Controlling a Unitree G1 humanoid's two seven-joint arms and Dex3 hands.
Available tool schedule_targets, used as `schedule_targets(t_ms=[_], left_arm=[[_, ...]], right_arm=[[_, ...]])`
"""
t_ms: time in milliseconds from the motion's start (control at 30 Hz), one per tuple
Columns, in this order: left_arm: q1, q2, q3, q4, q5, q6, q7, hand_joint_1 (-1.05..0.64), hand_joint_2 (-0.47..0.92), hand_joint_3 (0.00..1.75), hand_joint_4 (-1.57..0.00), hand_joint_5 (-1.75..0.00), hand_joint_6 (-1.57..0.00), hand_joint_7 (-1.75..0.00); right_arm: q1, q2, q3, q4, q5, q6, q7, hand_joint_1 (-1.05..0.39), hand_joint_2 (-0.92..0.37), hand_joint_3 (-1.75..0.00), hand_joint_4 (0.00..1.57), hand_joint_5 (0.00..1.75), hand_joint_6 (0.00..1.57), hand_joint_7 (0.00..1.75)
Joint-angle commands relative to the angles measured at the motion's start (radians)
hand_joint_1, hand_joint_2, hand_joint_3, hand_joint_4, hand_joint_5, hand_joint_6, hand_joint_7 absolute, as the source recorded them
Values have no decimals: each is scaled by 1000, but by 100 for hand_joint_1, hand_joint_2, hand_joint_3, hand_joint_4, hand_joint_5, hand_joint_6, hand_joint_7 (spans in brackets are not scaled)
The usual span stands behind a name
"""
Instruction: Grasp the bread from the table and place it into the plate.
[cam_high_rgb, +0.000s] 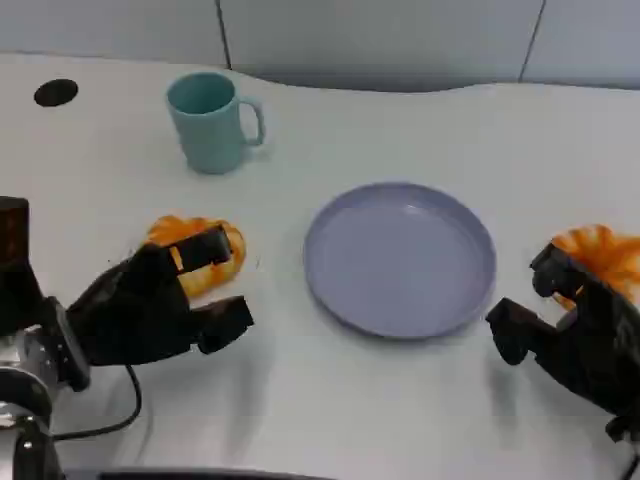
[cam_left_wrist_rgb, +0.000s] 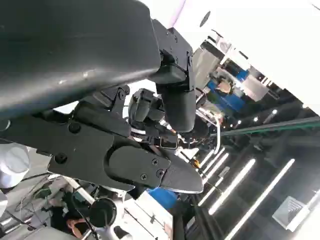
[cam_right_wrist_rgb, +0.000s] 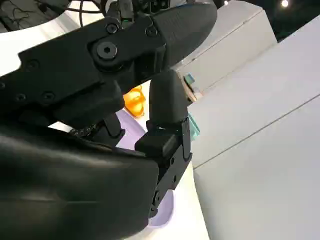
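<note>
Your bread (cam_high_rgb: 196, 250) lies on the table (cam_high_rgb: 400, 400), left of the lilac plate (cam_high_rgb: 400, 258), just beyond your left hand (cam_high_rgb: 150, 305), whose fingers (cam_high_rgb: 205, 248) spread open over it, grasping nothing. A second bread (cam_high_rgb: 603, 255) sits right of the plate, behind your right hand (cam_high_rgb: 570, 335), nearly closed. A teal mug (cam_high_rgb: 210, 122) stands farther back.

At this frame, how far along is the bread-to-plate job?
Early stage. Nothing is done: the plate holds no bread. In hand: the left hand hovers open near the left bread, not gripping it; the right hand sits nearly closed beside the right bread. Left: grasp, carry, place.
</note>
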Motion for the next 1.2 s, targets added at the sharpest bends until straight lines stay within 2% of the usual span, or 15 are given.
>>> schedule_targets(t_ms=[33,767,933,1133,1200], left_arm=[[-10,19,4,-2,2,-2,5,-76,90,0,-71,-175,-48,-146],[-13,20,2,-2,4,-1,3,-76,90,0,-71,-175,-48,-147],[-18,21,10,-12,-5,-13,11,-77,91,1,-70,-175,-48,-148],[-49,33,50,-45,-38,-36,74,-74,92,2,-66,-175,-43,-161],[-55,35,57,-52,-47,-56,85,-71,92,4,-55,-175,-37,-158]], right_arm=[[6,-16,-8,-12,6,4,4,-40,-89,0,88,175,62,175],[1,-13,-14,3,8,-13,14,-39,-89,0,89,175,63,175],[10,-16,-8,-26,0,3,-16,-42,-88,0,88,175,63,175],[6,-15,-11,-18,6,2,-15,-42,-87,0,89,175,65,175],[3,-14,-13,-12,7,1,-12,-41,-87,0,89,175,65,175]])
